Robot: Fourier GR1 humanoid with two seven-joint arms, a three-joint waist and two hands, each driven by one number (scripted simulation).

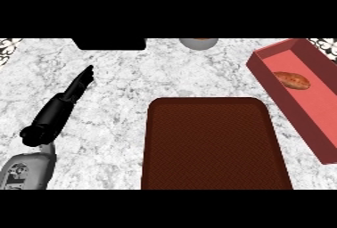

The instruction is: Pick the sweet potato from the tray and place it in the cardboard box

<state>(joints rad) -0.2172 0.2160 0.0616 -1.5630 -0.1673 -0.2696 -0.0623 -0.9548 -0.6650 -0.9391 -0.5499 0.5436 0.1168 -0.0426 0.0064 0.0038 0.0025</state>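
Note:
A reddish-brown sweet potato (pixel 292 80) lies inside the pinkish-red open box (pixel 322 133) at the right of the counter, near the box's far end. The dark brown tray (pixel 212 147) sits in the middle foreground with nothing on it. My left hand (pixel 77 87) shows at the left, its fingers straight and pointing away over the marble, holding nothing. It is well apart from the tray and the box. The right hand does not show in the head view.
A black object (pixel 109 43) lies at the counter's far edge, left of centre. A grey round item (pixel 199 43) sits at the far edge beside it. White marble counter (pixel 132 80) spreads between the left hand and the tray.

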